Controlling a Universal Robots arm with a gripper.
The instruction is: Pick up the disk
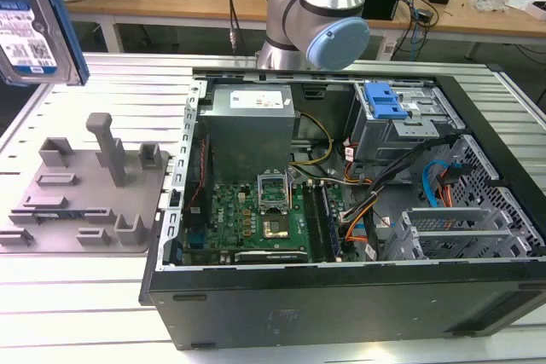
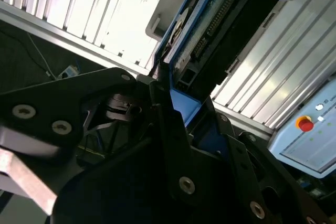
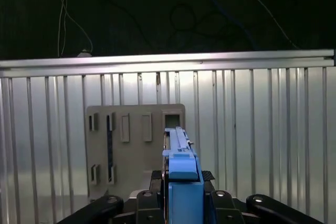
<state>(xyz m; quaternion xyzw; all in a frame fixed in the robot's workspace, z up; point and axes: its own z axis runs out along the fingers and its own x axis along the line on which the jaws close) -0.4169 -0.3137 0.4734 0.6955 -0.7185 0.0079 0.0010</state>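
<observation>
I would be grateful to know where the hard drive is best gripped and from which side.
Pinch the hard drive across its thin body, on the two broad faces, coming in edge-on at the blue side rail. The gripper holds it so now, above the fixture tray.

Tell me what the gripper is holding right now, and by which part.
The gripper is shut on the disk, held edge-on at one blue side rail, with its fingers against the two broad faces; the disk hangs above the grey fixture tray.

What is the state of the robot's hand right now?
Hand: closed on the disk, held in the air above the grey fixture tray.
</observation>
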